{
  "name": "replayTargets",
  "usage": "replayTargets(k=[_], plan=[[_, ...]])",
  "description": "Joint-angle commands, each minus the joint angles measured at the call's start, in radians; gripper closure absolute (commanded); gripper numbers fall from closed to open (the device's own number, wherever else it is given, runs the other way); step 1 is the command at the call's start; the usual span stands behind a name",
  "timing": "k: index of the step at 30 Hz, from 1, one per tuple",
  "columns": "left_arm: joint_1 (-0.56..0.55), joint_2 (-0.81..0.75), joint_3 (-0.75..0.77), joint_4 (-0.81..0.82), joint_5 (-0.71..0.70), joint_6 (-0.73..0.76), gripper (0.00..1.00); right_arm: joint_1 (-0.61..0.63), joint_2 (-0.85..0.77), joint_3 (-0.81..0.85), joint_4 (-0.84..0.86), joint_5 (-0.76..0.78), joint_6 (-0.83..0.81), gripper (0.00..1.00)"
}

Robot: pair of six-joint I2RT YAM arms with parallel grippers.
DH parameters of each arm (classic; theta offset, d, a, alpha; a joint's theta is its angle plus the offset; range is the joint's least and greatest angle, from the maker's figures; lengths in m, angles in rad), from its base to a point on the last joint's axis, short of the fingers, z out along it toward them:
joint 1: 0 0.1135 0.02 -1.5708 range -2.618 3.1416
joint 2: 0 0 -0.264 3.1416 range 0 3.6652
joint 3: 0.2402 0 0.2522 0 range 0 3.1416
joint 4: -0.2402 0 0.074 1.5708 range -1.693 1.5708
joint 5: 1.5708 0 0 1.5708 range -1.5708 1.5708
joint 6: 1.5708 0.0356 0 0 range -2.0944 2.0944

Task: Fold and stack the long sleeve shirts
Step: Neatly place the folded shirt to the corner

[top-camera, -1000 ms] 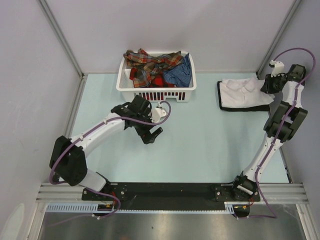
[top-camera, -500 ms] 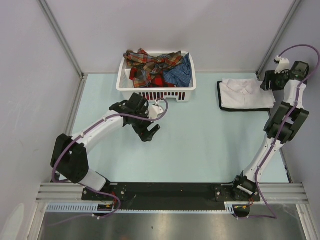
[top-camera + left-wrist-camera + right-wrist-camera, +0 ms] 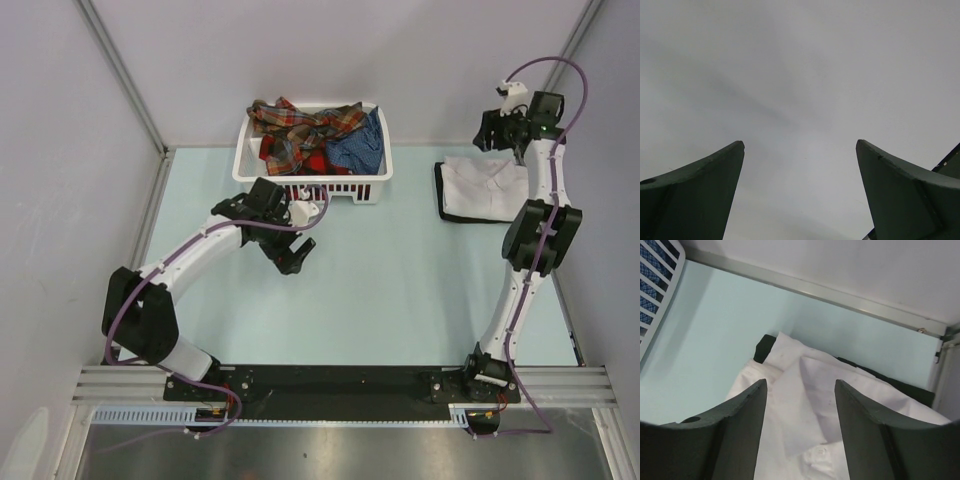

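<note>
A folded white shirt (image 3: pixel 484 184) lies on a folded black shirt (image 3: pixel 446 206) at the back right of the table. In the right wrist view the white shirt's collar (image 3: pixel 807 410) faces up, and a corner of the black shirt (image 3: pixel 765 347) shows beyond it. My right gripper (image 3: pixel 490 134) (image 3: pixel 800 382) hangs open above the collar with nothing between its fingers. Plaid shirts (image 3: pixel 300 128) and a blue shirt (image 3: pixel 360 148) are heaped in the white basket (image 3: pixel 312 186). My left gripper (image 3: pixel 296 256) (image 3: pixel 800 144) is open and empty just in front of the basket.
The basket stands at the back centre, and its slatted wall (image 3: pixel 657 275) shows at the left of the right wrist view. A metal frame rail (image 3: pixel 840 297) runs along the table's back edge behind the shirt stack. The left wrist view shows only a plain grey surface.
My right gripper has opened, let go of the white shirt and lifted up toward the back. The left arm has shifted a little left, toward the basket.
</note>
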Motion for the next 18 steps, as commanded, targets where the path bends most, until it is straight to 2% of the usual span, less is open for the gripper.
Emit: replayTargets(k=[1,14,17,18], plan=[[0.01,-0.003,0.023,0.006,0.032,-0.02,0.0,0.025,0.061,0.029,-0.001,0.028,0.013,0.41],[0.033,0.017,0.029,0.001,0.021,-0.017,0.01,0.076,0.167,0.024,0.045,0.171,-0.039,0.43],[0.035,0.025,0.035,-0.002,0.021,-0.014,0.0,0.073,0.184,0.034,0.051,0.16,-0.03,0.51],[0.036,0.031,0.038,-0.003,0.02,-0.013,0.01,0.072,0.187,0.032,0.056,0.155,-0.024,0.59]])
